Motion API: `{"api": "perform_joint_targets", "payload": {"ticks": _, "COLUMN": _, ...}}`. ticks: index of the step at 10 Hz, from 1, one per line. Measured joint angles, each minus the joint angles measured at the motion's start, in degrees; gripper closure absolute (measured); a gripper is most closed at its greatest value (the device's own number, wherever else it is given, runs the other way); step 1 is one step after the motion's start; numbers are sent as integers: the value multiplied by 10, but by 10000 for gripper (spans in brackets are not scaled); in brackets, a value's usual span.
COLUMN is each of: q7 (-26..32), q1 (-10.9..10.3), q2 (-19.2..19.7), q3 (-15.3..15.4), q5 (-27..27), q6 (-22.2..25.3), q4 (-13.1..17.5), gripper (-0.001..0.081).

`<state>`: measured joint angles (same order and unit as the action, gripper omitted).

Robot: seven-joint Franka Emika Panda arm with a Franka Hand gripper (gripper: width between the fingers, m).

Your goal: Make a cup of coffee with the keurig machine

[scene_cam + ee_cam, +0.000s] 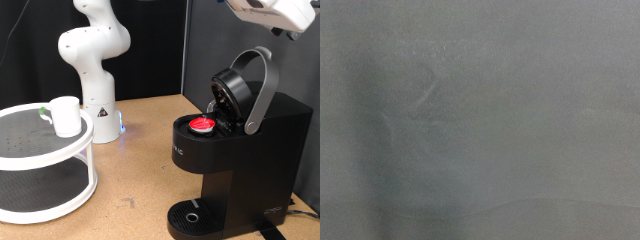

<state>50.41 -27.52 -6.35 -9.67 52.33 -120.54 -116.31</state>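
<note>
The black keurig machine (235, 150) stands at the exterior view's right with its silver-grey lid handle (262, 85) raised and the lid open. A small pod with a red top (203, 125) sits in the open chamber. The circular drip tray (192, 217) at its base holds nothing. The white cup (66, 115) with a green patch on its handle stands on the top level of a round white two-tier stand (45, 160) at the exterior view's left. Part of the white arm's hand (275, 12) shows at the top right corner, above the machine; its dark fingertips show just below it. The wrist view is a blurred grey surface.
The white robot base (93, 60) stands at the back, left of centre, on the wooden table (140, 170). A dark curtain (160, 40) hangs behind. A cable (300, 212) runs off the machine's right side.
</note>
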Motion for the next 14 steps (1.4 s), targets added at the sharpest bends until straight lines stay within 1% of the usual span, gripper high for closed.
{"api": "perform_joint_targets", "payload": {"ticks": 1, "q7": 0, "q1": 0, "q2": 2, "q3": 0, "q5": -2, "q6": 0, "q4": 0, "gripper": 487}}
{"api": "perform_joint_targets", "payload": {"ticks": 2, "q7": -1, "q1": 1, "q2": 5, "q3": 0, "q5": -8, "q6": 0, "q4": -1, "gripper": 487}}
{"api": "perform_joint_targets", "payload": {"ticks": 3, "q7": -2, "q1": 1, "q2": 6, "q3": -1, "q5": -16, "q6": 0, "q4": -3, "gripper": 661}}
{"api": "perform_joint_targets", "payload": {"ticks": 4, "q7": -2, "q1": 2, "q2": 6, "q3": -2, "q5": -23, "q6": -3, "q4": -6, "gripper": 775}}
{"api": "perform_joint_targets", "payload": {"ticks": 5, "q7": -1, "q1": 4, "q2": 6, "q3": -3, "q5": -25, "q6": -4, "q4": -8, "gripper": 775}}
{"api": "perform_joint_targets", "payload": {"ticks": 6, "q7": 2, "q1": 6, "q2": 6, "q3": -4, "q5": -26, "q6": -4, "q4": -8, "gripper": 797}}
{"api": "perform_joint_targets", "payload": {"ticks": 9, "q7": 19, "q1": 9, "q2": 4, "q3": -11, "q5": -25, "q6": -2, "q4": -9, "gripper": 804}}
{"api": "perform_joint_targets", "payload": {"ticks": 14, "q7": 21, "q1": 18, "q2": -1, "q3": -24, "q5": -34, "q6": 28, "q4": -13, "gripper": 805}}
